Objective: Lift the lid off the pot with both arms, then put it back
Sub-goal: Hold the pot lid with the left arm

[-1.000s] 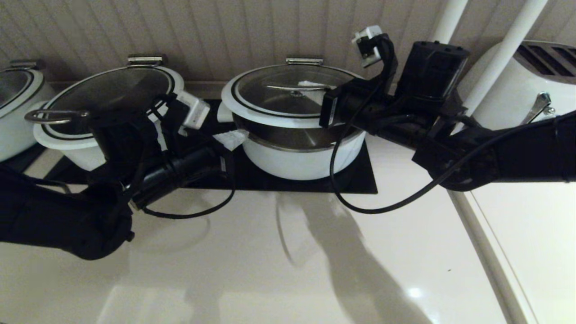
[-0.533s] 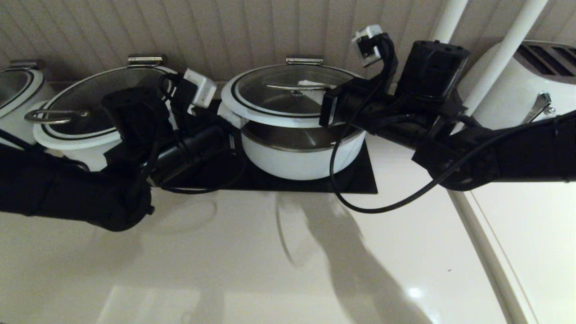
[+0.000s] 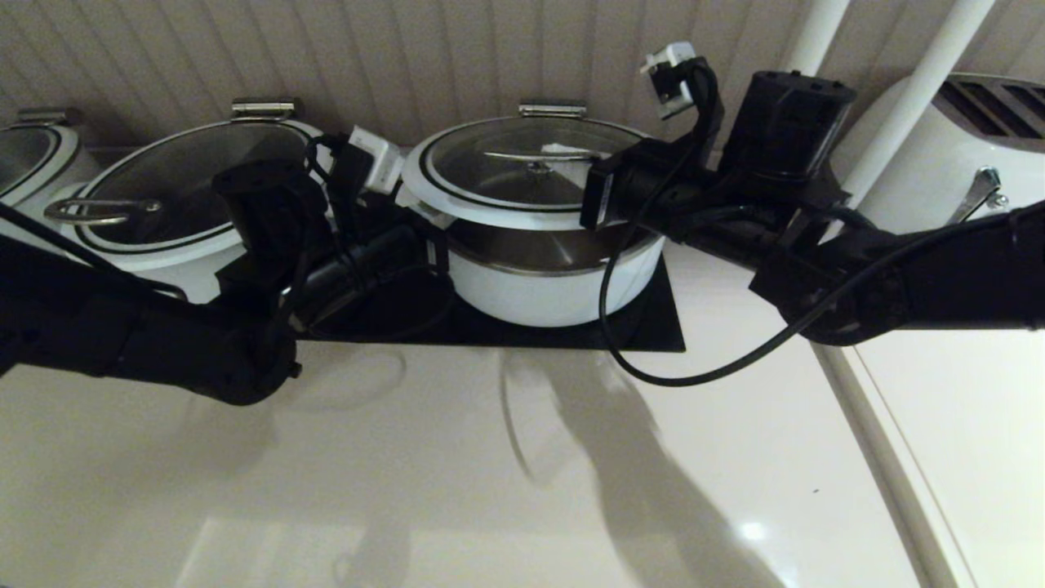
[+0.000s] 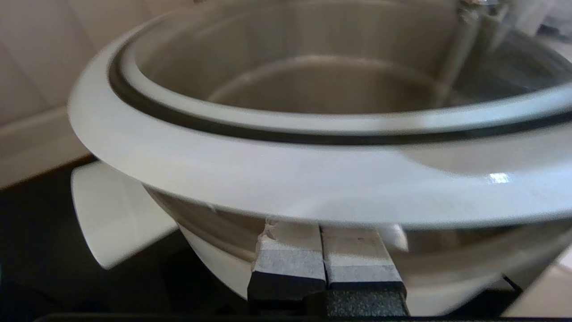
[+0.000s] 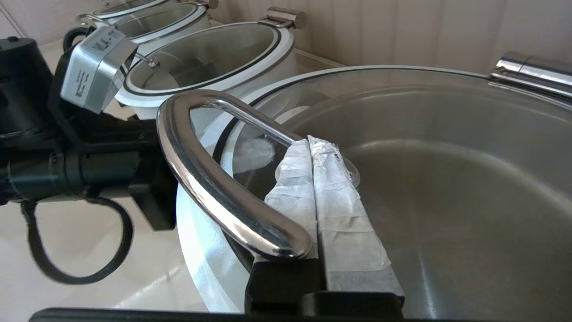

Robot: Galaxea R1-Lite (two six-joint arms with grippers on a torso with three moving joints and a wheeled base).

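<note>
Glass lid (image 3: 522, 175) tilted above pot (image 3: 555, 286) | right gripper (image 5: 313, 165) pinched together through handle (image 5: 214, 179) | left gripper (image 4: 326, 248) closed under rim | risk: unclamped lid sliding off.

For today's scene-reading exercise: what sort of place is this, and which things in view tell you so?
Probably a buffet or catering counter. A row of white serving pots with glass lids stands along a panelled wall: the pot, its lid, a wider pot beside it. A white toaster stands on the glossy countertop.
</note>
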